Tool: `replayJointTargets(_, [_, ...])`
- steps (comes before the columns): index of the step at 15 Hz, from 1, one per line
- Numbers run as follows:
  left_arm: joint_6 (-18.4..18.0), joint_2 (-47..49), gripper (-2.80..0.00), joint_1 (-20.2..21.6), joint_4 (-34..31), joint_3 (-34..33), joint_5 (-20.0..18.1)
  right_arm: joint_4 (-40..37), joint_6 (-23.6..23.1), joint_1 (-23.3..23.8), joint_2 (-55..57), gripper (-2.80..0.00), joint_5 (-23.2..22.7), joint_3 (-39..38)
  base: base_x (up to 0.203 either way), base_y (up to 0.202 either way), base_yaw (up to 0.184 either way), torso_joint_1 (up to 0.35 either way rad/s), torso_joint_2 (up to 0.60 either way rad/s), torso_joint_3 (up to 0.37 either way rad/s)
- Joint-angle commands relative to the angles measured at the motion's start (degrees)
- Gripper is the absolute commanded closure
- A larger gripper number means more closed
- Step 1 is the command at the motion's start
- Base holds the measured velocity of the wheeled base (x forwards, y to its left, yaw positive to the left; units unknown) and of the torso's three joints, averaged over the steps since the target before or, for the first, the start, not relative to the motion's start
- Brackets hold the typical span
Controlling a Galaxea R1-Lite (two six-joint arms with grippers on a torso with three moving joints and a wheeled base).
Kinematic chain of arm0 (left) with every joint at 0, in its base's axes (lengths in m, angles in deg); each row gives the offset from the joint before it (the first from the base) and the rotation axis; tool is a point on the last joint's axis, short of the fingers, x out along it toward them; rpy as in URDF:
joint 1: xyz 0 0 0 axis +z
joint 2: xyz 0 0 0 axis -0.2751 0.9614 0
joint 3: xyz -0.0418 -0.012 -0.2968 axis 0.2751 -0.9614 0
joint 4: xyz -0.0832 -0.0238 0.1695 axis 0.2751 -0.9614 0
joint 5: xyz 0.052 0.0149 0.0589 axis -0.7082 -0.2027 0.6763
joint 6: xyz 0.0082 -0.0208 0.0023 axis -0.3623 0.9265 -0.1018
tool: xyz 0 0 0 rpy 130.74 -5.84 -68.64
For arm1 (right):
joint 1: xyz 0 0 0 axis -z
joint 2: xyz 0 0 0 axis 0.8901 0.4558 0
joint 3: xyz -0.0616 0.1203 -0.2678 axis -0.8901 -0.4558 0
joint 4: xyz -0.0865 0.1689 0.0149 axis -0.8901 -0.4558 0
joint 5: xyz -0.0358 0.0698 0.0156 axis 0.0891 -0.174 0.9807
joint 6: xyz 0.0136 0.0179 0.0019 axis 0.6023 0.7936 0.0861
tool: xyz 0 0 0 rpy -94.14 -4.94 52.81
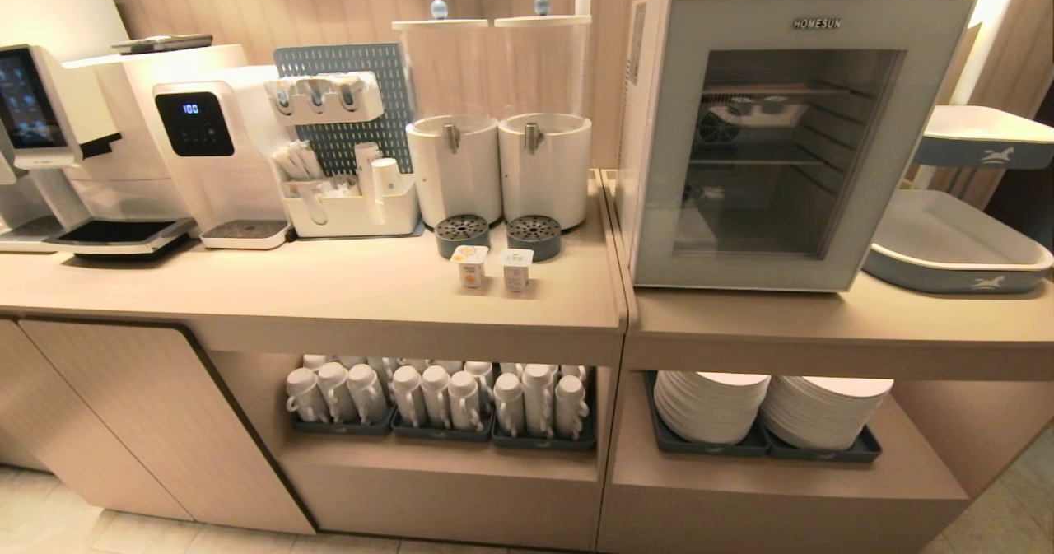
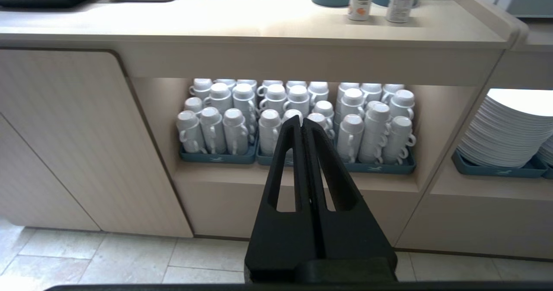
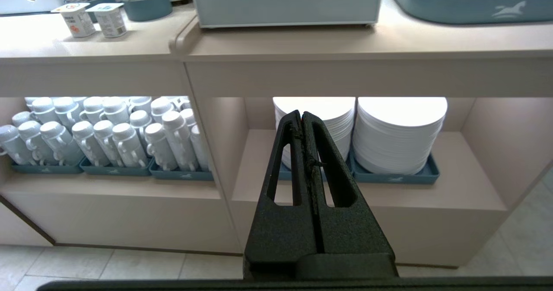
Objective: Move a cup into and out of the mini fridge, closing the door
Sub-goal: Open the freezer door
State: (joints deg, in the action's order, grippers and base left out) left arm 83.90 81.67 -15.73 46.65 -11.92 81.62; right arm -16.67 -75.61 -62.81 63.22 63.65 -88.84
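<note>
Mini fridge (image 1: 790,138) upper right of head view on counter (image 1: 329,290), door (image 1: 683,159) shut against it. Two sealed cups (image 1: 492,267) mid-frame, left of fridge, near front edge, likely staged for easy reach. Left gripper (image 2: 301,122) and right gripper (image 3: 301,117) low before shelves, jaws pressed together, empty, seemingly parked. Both arms absent from head view; fridge interior dim behind glass, contents unclear.

The beige counter (image 1: 329,290) carries the mini fridge (image 1: 650,167) and two cups (image 1: 492,267).
</note>
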Motion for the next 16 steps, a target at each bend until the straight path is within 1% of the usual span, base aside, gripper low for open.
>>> replayJointTargets(1, [0.02, 0.00, 0.00, 0.02, 0.02, -0.01, 0.00, 0.01, -0.01, 0.01, 0.09, 0.00, -0.04, -0.01, 0.000, -0.192, -0.002, 0.002, 0.00, 0.000])
replayJointTargets(16, [0.02, 0.00, 0.00, 0.02, 0.02, -0.01, 0.00, 0.01, -0.01, -0.07, 0.09, 0.00, -0.04, -0.01, 0.000, -0.195, 0.000, 0.002, 0.00, 0.002])
